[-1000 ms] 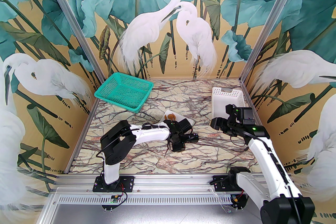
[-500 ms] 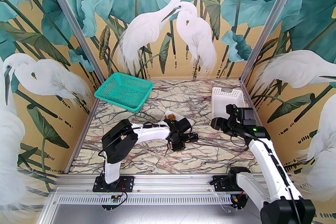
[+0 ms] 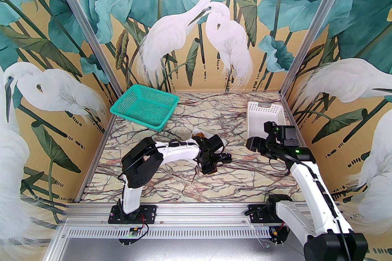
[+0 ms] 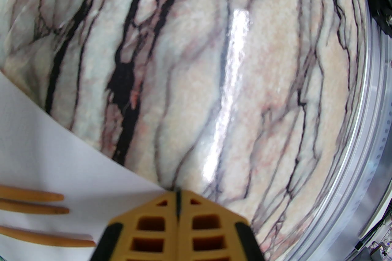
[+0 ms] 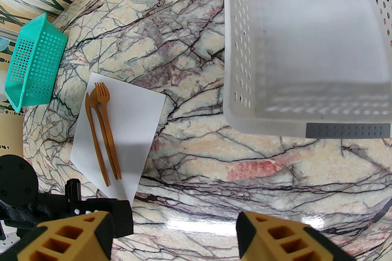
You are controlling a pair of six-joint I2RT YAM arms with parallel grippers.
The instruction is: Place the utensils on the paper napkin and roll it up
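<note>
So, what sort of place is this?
Most likely a robot practice booth, not a real dining room: the left arm and right arm bolted to a metal rail, heron wallpaper on framed panels, and a napkin with wooden utensils laid on a marble-look table.

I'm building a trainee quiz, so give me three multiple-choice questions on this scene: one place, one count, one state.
1. Where do the utensils lie? A in the green basket; B on the white napkin; C in the white basket.
2. How many utensils are there? A one; B two; C three.
3. How do the left jaws stand? A shut; B wide apart; C half open.
Answers: B, they rest side by side on the napkin; C, three handle ends show in the left wrist view; A, the yellow fingers meet along one seam.
</note>
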